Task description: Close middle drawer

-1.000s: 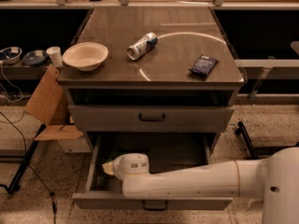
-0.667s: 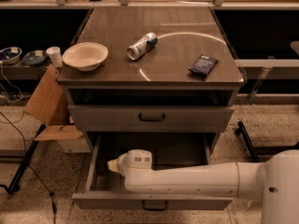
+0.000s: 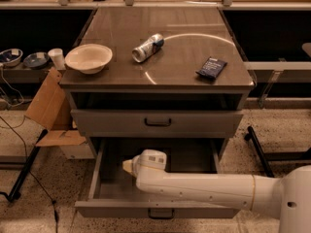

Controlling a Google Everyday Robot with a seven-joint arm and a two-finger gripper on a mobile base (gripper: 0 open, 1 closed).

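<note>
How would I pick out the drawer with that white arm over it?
Find the brown-topped cabinet in the middle of the view. Below its shut drawer sits the open drawer, the lowest one visible, with the gripper over its left half. It alone is pulled out towards the camera, its inside showing.

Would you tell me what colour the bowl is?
Cream-white bowl, best in the camera view; the gripper hangs over the open drawer.
</note>
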